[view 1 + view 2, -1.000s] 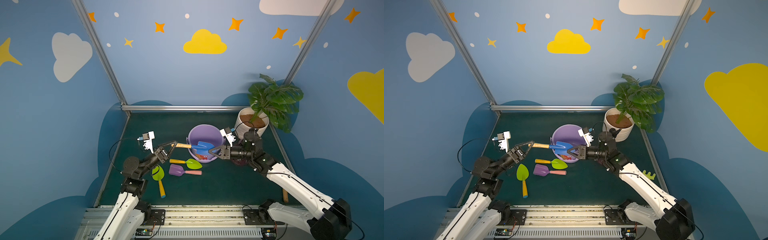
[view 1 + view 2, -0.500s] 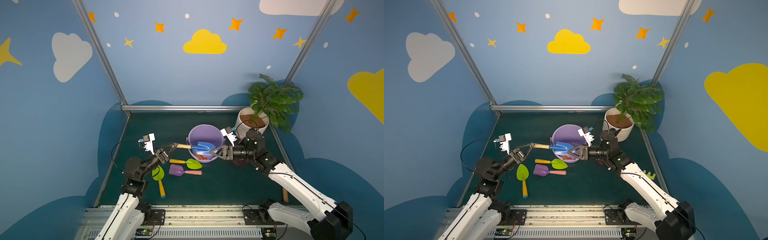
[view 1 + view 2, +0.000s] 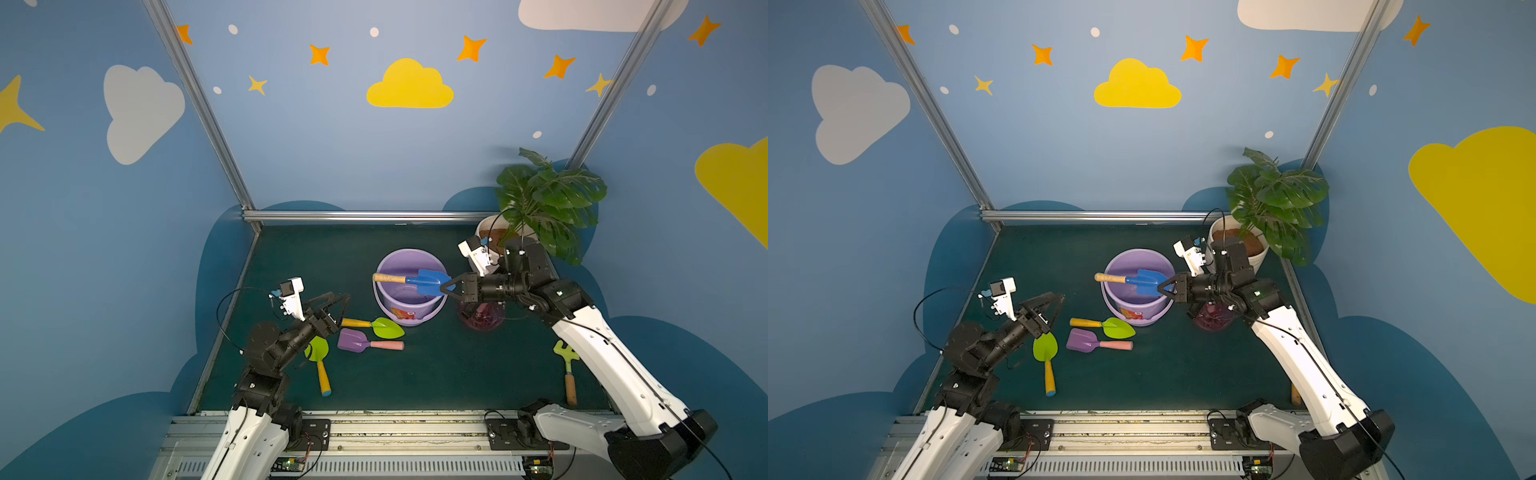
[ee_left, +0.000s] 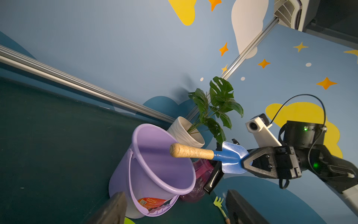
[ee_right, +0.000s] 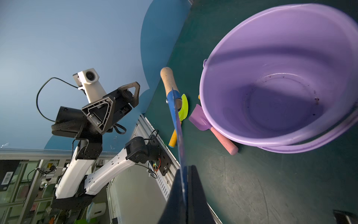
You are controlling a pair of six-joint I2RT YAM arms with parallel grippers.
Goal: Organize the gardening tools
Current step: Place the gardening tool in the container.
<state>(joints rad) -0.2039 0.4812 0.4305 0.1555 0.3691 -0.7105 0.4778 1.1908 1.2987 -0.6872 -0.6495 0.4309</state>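
one blue trowel over bucket rim (left end effector apart, spread)

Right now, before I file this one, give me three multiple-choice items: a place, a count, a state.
1. Where is the blue trowel?
A. held up over the lilac bucket
B. down inside that bucket
C. gripped by the left fingers

2. How many trowels lie on the green mat?
A. one
B. three
C. five

3. How are the left fingers?
A. pressed shut, empty
B. shut on the bucket's rim
C. spread wide, empty

1 A: the right fingers pinch its blade, and both top views show it across the bucket's opening.
2 B: lime trowel, second lime trowel, purple trowel.
3 C: the left wrist view shows a wide empty gap between them.
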